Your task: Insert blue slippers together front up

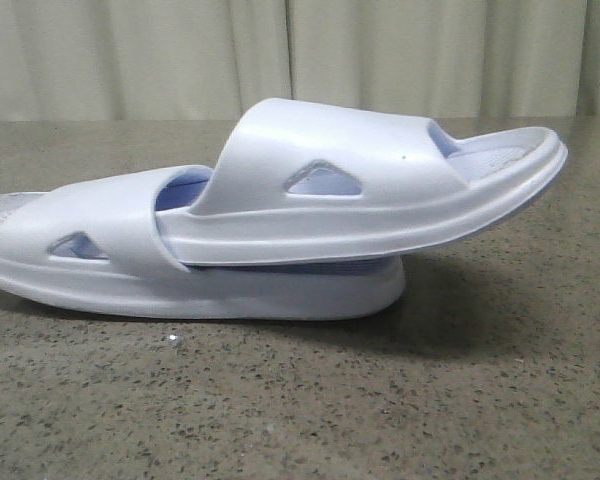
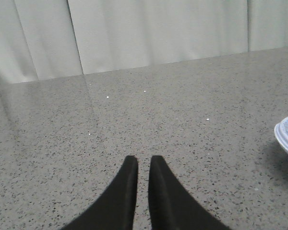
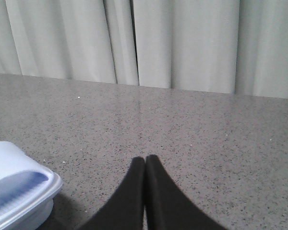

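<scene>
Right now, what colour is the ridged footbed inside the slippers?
Pale lavender-blue, darker than the whitish outer shell of the blue slippers; the front view shows it best, through the strap opening.

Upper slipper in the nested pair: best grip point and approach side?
Probably the raised end of the upper slipper, which overhangs the lower slipper on the robot's right. Its sole edge is clear of the table there, so come in from the right, one finger under, one on the footbed.
</scene>
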